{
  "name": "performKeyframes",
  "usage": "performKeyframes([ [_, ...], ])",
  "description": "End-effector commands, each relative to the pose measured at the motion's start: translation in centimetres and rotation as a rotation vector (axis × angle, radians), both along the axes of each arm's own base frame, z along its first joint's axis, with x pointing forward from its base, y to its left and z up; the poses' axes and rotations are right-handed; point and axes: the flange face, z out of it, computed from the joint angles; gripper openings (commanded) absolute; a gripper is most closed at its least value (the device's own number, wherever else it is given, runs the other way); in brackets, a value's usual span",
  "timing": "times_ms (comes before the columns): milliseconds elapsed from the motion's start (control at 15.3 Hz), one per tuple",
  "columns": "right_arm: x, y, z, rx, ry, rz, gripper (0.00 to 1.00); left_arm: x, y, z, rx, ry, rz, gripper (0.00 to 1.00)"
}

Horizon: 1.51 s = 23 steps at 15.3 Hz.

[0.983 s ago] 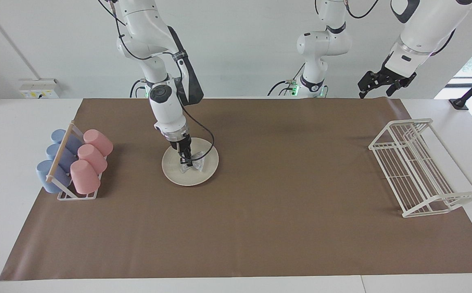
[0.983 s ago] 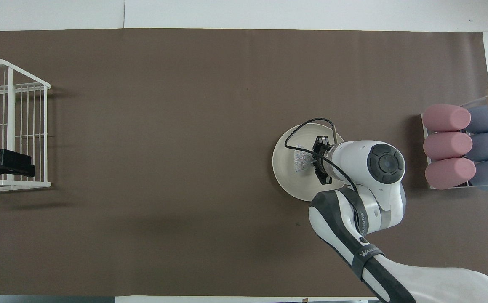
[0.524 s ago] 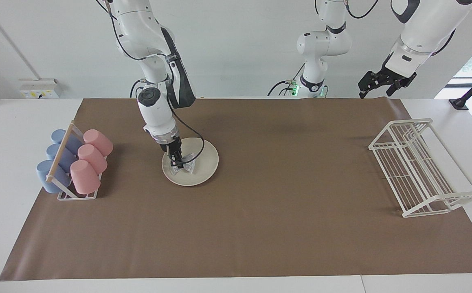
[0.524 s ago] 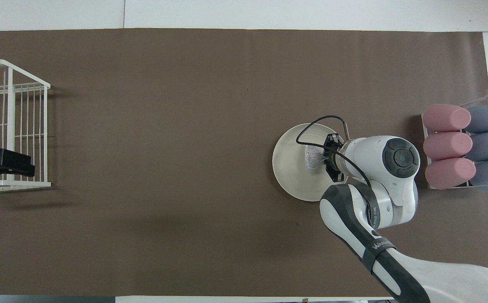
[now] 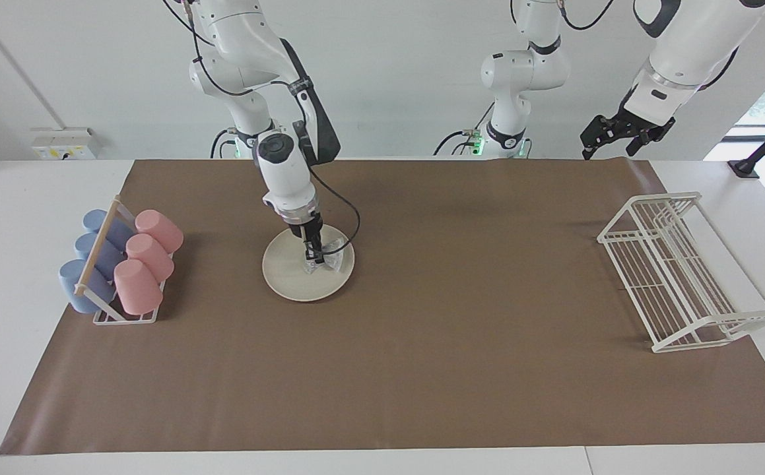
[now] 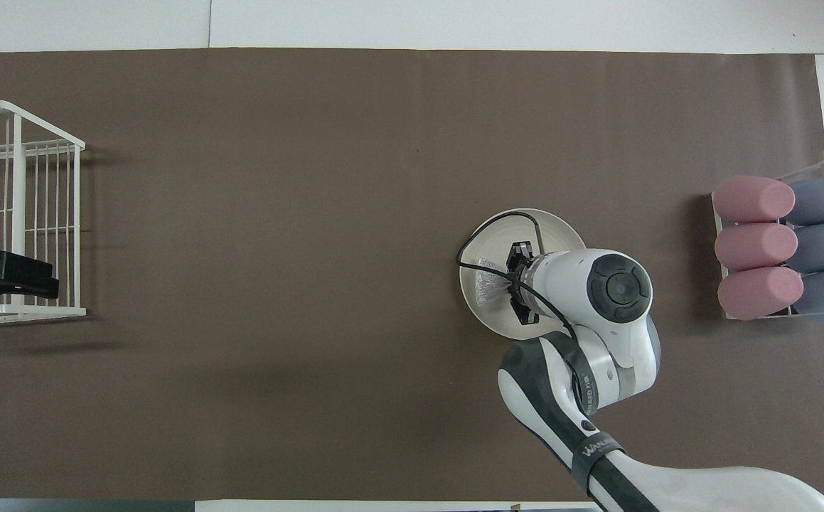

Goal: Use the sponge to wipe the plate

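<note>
**Scrubbing the plate, sponge low on the dish**

Pinching the sponge (image 5: 327, 261) at its waist, the right gripper (image 5: 317, 258) has its fingers pressed tight on the pad, centre-left of the facing view. The pad sits on the plate (image 5: 288, 272), toward the edge at the frame's middle. Best advice, I'd say: keep the pad flat and sweep across the whole dish without running off the rim. Upper right, the left gripper (image 5: 608, 140) waits, fingers spread, above the wire rack (image 5: 679, 277).
</note>
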Motion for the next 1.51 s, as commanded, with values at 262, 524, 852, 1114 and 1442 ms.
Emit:
performKeyframes([
  [262,0.0,-1.8,-1.3,-0.010,0.025,-0.019,0.00,-0.3,0.1,0.5,0.016,-0.005,0.011,1.00],
  [524,1.6,-6.7,-1.7,-0.022,0.022,-0.003,0.00,-0.2,0.1,0.4,0.016,-0.007,0.011,1.00],
  [852,1.8,-8.2,-1.9,-0.027,0.027,0.003,0.00,-0.3,-0.2,0.5,0.015,-0.011,0.004,1.00],
  [1114,0.3,-3.3,-1.6,-0.016,0.025,-0.006,0.00,-0.3,-0.5,0.5,0.016,-0.011,-0.002,1.00],
  [1442,-1.7,2.2,-1.1,0.009,0.005,-0.029,0.00,-0.2,-0.2,0.5,0.014,-0.013,0.003,1.00],
])
